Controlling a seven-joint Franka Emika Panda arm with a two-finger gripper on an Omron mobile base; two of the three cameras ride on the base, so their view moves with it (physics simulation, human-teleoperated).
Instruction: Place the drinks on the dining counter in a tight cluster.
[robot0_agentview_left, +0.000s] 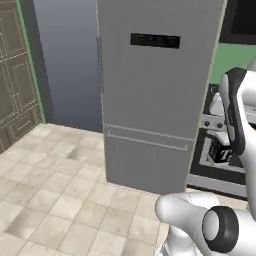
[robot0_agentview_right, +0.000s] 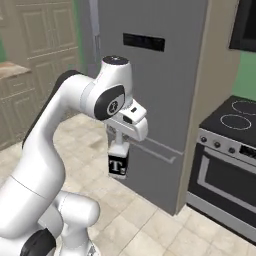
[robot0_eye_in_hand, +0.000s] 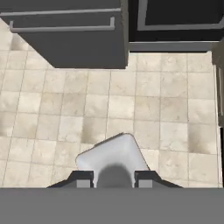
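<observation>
Pincer clamped on dark "T" bottle, carried above kitchen floor

Pincer (robot0_agentview_right: 119, 142) points down, fingers closed on the neck/cap of the dark squat bottle (robot0_agentview_right: 117, 163) w/ white "T" label; bottle hangs upright below the hand, clear of the floor. In hand view the two dark fingertips (robot0_eye_in_hand: 85, 179) sit either side of the bottle's pale top (robot0_eye_in_hand: 113, 158), touching it, tan floor tiles (robot0_eye_in_hand: 153, 109) well below. In left base view part of the dark bottle (robot0_agentview_left: 221, 153) w/ its white label shows behind the arm's forearm.

Just behind the bottle in right base view: tall grey fridge (robot0_agentview_right: 150, 95), dark display panel near its top, horizontal handle bar on the lower drawer at about bottle height. Right of the fridge a black stove (robot0_agentview_right: 227, 165) w/ round burners on top, knob row, oven door w/ grey handle. Green wall behind stove. To the left, beige panelled cabinets (robot0_agentview_right: 45, 35) and a bit of tan countertop edge
</observation>
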